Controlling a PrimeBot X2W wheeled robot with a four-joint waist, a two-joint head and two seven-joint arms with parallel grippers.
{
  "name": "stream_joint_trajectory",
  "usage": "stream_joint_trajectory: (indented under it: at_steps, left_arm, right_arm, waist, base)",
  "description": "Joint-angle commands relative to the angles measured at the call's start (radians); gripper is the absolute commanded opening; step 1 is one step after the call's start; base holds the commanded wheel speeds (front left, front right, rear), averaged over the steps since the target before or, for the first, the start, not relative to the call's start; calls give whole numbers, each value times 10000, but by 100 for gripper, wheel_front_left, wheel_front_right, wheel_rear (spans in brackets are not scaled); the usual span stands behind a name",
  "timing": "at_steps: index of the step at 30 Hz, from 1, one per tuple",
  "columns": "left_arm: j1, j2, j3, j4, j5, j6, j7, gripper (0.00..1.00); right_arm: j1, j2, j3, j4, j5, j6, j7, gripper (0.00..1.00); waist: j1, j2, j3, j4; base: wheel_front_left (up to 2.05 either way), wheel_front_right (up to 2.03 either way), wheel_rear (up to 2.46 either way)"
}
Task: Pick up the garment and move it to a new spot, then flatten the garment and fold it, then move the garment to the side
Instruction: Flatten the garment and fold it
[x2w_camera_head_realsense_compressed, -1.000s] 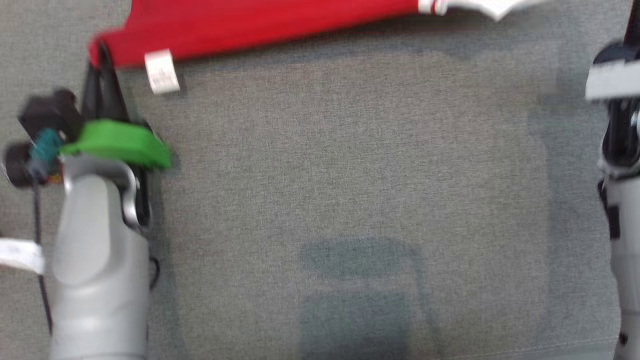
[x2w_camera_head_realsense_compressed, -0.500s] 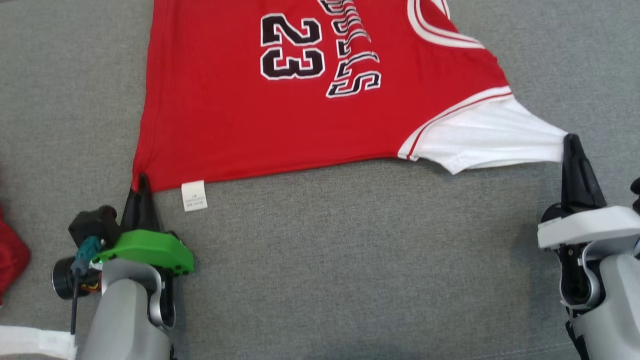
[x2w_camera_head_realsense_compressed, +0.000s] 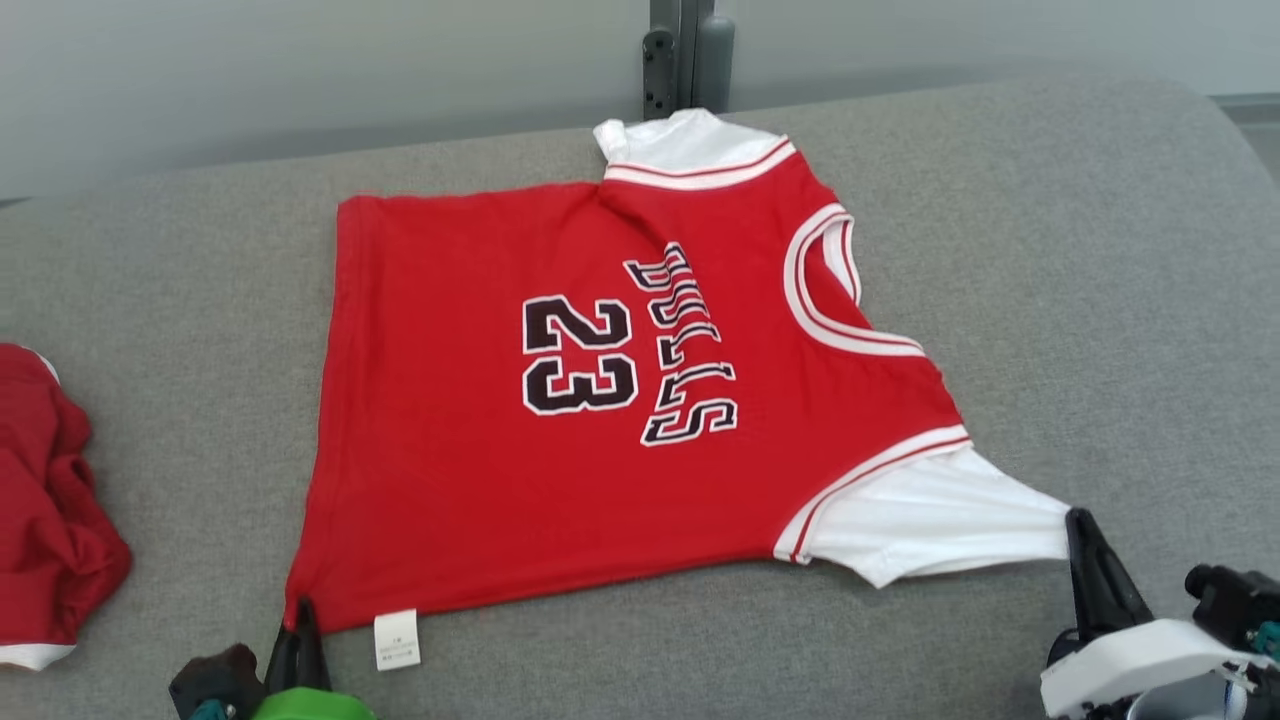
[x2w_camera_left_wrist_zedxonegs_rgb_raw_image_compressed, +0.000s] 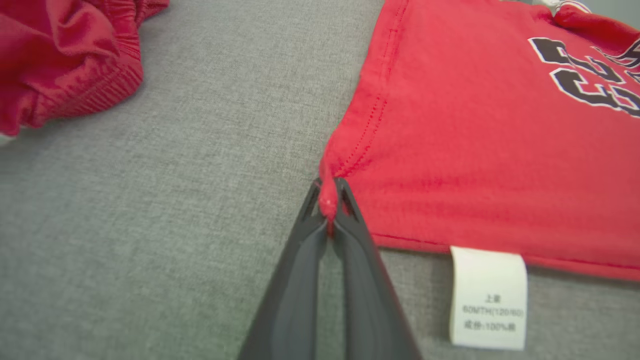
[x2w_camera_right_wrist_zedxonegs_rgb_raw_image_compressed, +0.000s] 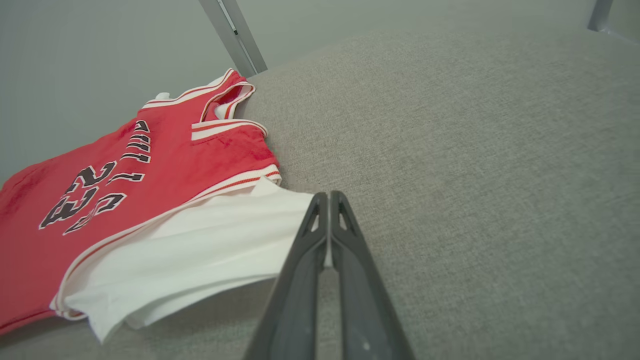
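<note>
Jersey (x2w_camera_head_realsense_compressed: 470, 500) lies spread on the grey cushion (x2w_camera_head_realsense_compressed: 1080, 300); left claw (x2w_camera_left_wrist_zedxonegs_rgb_raw_image_compressed: 328, 197) pinching its red hem corner (x2w_camera_left_wrist_zedxonegs_rgb_raw_image_compressed: 334, 165), right claw (x2w_camera_right_wrist_zedxonegs_rgb_raw_image_compressed: 329, 200) clamped on the white sleeve (x2w_camera_right_wrist_zedxonegs_rgb_raw_image_compressed: 200, 240) tip; my call: tension both evenly, low and level, so the near edge flattens without bunching.

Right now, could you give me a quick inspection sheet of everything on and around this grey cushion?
Surface: grey woven cushion.
Job's things: red shirt numbered 23, spread mostly flat, with a white label at its near edge.
Clutter: crumpled red cloth at the left, apart from the shirt.
Hands: left hand shut on the shirt's near hem corner; right hand shut on its white sleeve.
Cables: nothing seen.
Surroundings: pale wall and a dark post behind the cushion.
</note>
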Motion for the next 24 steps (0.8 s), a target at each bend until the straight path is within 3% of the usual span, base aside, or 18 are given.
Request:
stream_joint_trajectory:
  at_steps: [1, 13, 24]
  left_arm:
    - [368, 128, 114, 35, 16, 100, 9, 0]
    - [1474, 124, 40, -314, 5, 74, 9, 0]
    - [364, 107, -422, -1207, 247, -90, 5, 0]
  right_arm:
    - [355, -108, -2, 81, 11, -41, -53, 0]
    - [1656, -127, 233, -295, 177, -41, -53, 0]
    - [119, -217, 383, -678, 315, -33, -51, 0]
  waist:
    - [1, 0, -926, -71]
    - [1, 0, -1523, -158]
    - [1, 0, -884, 41]
  base:
    - [0, 0, 0]
    - [0, 0, 0]
    - [0, 0, 0]
